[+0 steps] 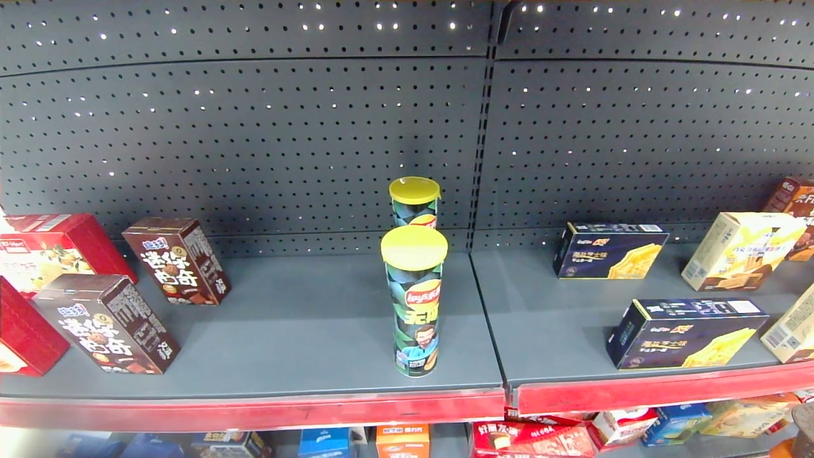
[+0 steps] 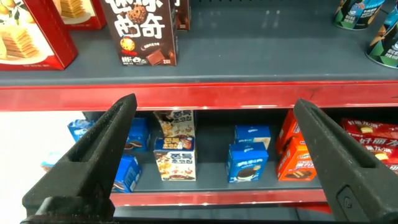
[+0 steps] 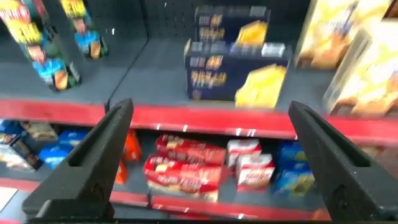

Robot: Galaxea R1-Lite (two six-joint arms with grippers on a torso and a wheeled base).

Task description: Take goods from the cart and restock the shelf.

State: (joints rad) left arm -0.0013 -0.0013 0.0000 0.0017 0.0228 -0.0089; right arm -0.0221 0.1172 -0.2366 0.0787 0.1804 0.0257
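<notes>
Both pairs of jaws stood wide apart, and you had nothing between them. Your left gripper [image 2: 214,102] hung in front of the red front edge [image 2: 199,96] of the shelf, facing a brown cookie box [image 2: 146,31] on the board above it and blue boxes [image 2: 249,162] on the lower level. Your right gripper [image 3: 211,106] faced the red edge farther to the right, with a dark blue cracker box [image 3: 236,71] on the board above and red packs [image 3: 186,168] below.

From the head view you saw the shelf [image 1: 286,331] with two yellow-lidded chip cans upright near its middle. The front can [image 1: 414,305] stood close to the edge and the rear can [image 1: 414,200] directly behind it, by the pegboard back [image 1: 254,140]. Two brown boxes [image 1: 108,321] and some red boxes [image 1: 44,248] stood to the left, well apart from the cans. To the right, past the divider, were two dark blue boxes [image 1: 687,334], one behind the other, with a cream box [image 1: 741,251] beside them.
</notes>
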